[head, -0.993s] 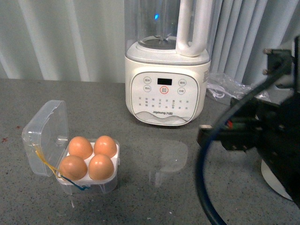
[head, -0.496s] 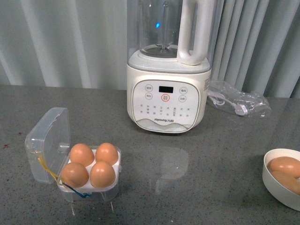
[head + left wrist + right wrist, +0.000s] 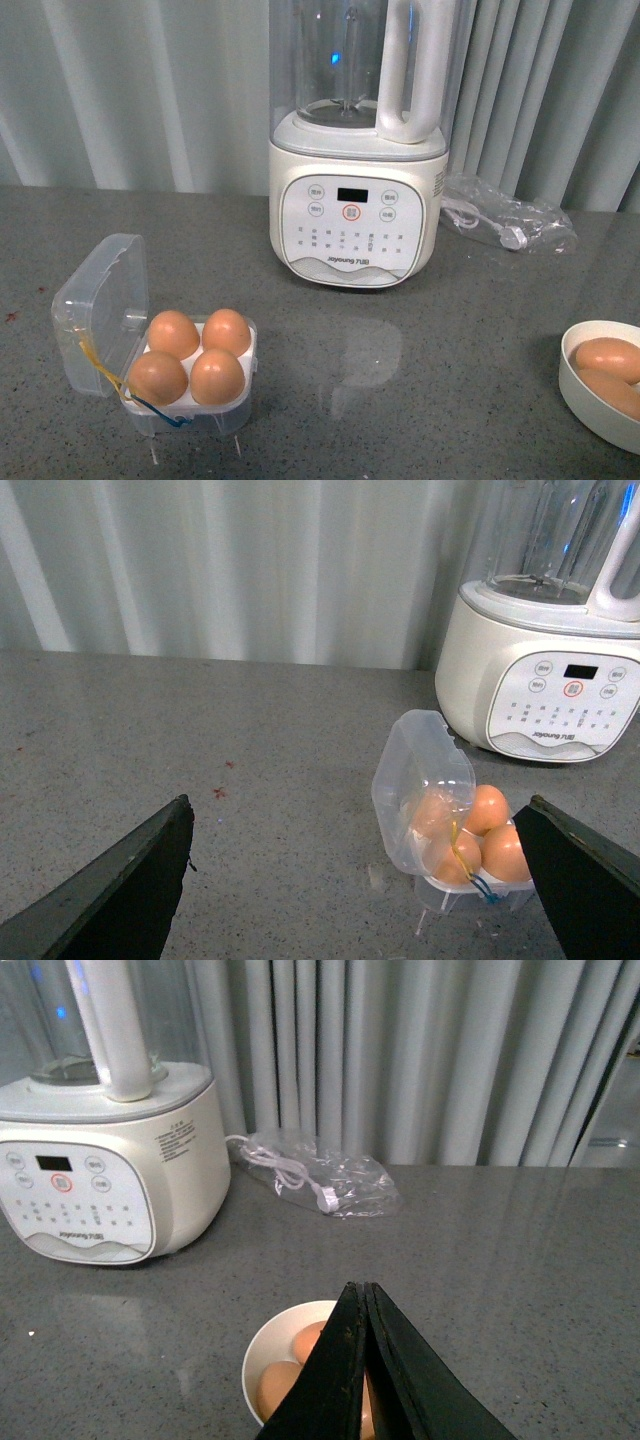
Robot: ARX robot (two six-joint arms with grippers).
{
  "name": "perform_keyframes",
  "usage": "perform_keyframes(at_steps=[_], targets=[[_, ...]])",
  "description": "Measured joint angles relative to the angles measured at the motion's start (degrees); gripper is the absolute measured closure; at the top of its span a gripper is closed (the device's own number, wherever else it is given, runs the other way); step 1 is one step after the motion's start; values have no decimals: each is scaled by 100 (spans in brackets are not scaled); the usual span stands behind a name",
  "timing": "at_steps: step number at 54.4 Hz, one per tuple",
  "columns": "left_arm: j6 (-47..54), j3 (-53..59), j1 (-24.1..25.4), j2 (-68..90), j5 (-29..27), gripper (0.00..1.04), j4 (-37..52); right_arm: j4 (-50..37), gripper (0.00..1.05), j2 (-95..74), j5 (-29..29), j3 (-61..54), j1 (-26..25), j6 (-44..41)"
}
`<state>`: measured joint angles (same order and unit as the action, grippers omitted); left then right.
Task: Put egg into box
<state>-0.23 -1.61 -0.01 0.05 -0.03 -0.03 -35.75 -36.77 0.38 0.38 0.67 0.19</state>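
Observation:
The clear plastic box (image 3: 100,305) stands open at the front left of the grey counter, lid tipped back, and every hollow holds a brown egg (image 3: 215,373). More brown eggs (image 3: 605,357) lie in a white bowl (image 3: 588,398) at the right edge. Neither arm shows in the front view. In the left wrist view my left gripper (image 3: 357,802) is open and holds nothing, with the box (image 3: 420,775) on the counter beyond it. In the right wrist view my right gripper (image 3: 358,1286) is shut with nothing in it and hangs above the bowl (image 3: 268,1345), hiding part of its eggs (image 3: 280,1385).
A cream blender (image 3: 355,200) with a clear jug stands at the back centre. A crumpled plastic bag with a white cable (image 3: 505,225) lies to its right. Grey curtains close off the back. Bare counter lies between the box and the bowl.
The right arm, which covered the bowl at the front view's right edge a second ago, has left that view, uncovering the bowl. The box and its eggs have not moved.

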Motion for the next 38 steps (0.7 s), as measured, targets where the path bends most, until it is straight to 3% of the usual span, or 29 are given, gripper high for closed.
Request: perform_keyframes(at_steps=[38], targets=[[-2,0,0,0,0,7,0,1923,102,2039,-31,-13,-52,0]])
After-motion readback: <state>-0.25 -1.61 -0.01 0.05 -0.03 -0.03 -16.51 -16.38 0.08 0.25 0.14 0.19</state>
